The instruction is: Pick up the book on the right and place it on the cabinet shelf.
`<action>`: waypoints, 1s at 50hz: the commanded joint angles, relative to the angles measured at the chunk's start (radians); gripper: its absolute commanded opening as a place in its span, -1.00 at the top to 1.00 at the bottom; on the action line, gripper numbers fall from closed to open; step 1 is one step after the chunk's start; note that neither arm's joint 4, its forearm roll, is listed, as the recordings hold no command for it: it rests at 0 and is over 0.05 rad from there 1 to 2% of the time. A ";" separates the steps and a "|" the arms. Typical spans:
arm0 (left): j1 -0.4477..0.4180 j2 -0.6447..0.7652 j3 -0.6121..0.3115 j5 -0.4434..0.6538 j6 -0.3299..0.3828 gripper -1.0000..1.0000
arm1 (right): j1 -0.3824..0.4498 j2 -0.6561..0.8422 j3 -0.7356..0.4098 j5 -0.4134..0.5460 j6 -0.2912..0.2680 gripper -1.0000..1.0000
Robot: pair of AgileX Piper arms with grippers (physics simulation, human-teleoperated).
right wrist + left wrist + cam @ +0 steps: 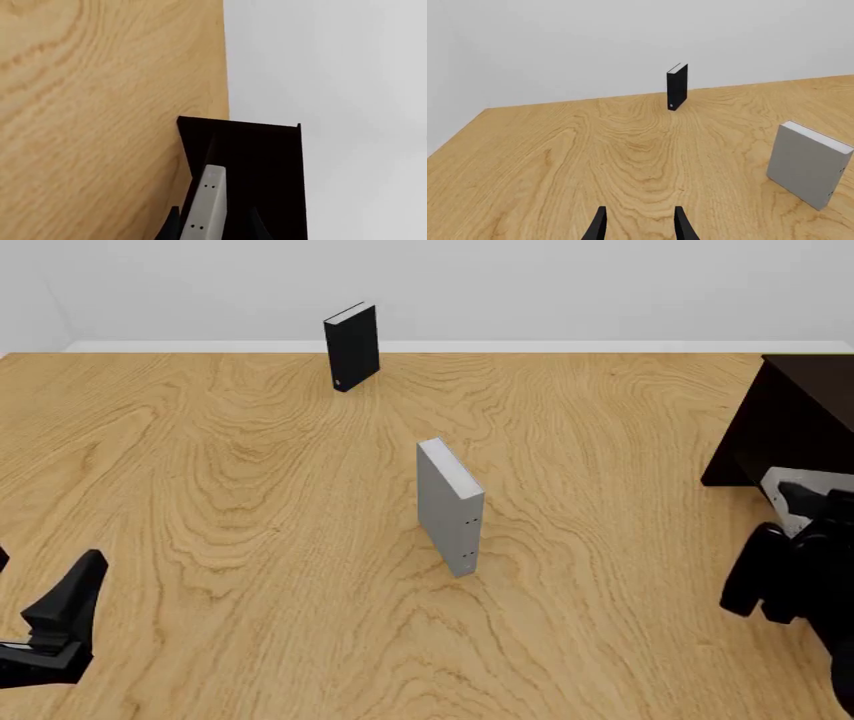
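Wooden table (200, 490); pale grey book (210, 190) in right claw (213, 226), left claw (640, 226) agape, empty

Light wood-grain bench (240, 490), big flat top, runs back to a white wall. Three things stand directly on it. Black book (352, 346) upright near the far edge, left of centre. Grey book w/ small dots (449, 505) low on its narrow side, upright approx mid-bench, well apart from the black one. Dark cabinet (787, 420) at the right edge.
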 commanded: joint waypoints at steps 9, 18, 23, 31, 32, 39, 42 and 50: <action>0.002 -0.001 0.000 -0.006 -0.008 -1.00 | 0.054 -0.127 -0.026 0.125 -0.036 -1.00; 0.002 -0.003 0.000 -0.004 -0.007 -1.00 | 0.069 -0.166 -0.028 0.158 -0.031 -1.00; 0.001 -0.004 0.000 -0.002 -0.010 -1.00 | 0.082 -0.202 -0.028 0.193 -0.025 -1.00; 0.002 -0.007 0.000 0.002 -0.006 -1.00 | 0.108 -0.315 -0.055 0.315 -0.005 -1.00; 0.002 -0.006 0.000 0.002 -0.007 -1.00 | 0.110 -0.325 -0.057 0.326 -0.003 -1.00; 0.002 -0.011 0.000 0.006 -0.008 -1.00 | 0.124 -0.390 -0.064 0.393 0.004 -1.00; 0.002 -0.012 0.000 0.007 -0.007 -1.00 | 0.127 -0.423 -0.071 0.431 0.009 -1.00; 0.002 -0.015 0.000 0.010 -0.007 -1.00 | 0.132 -0.505 -0.090 0.520 0.017 -1.00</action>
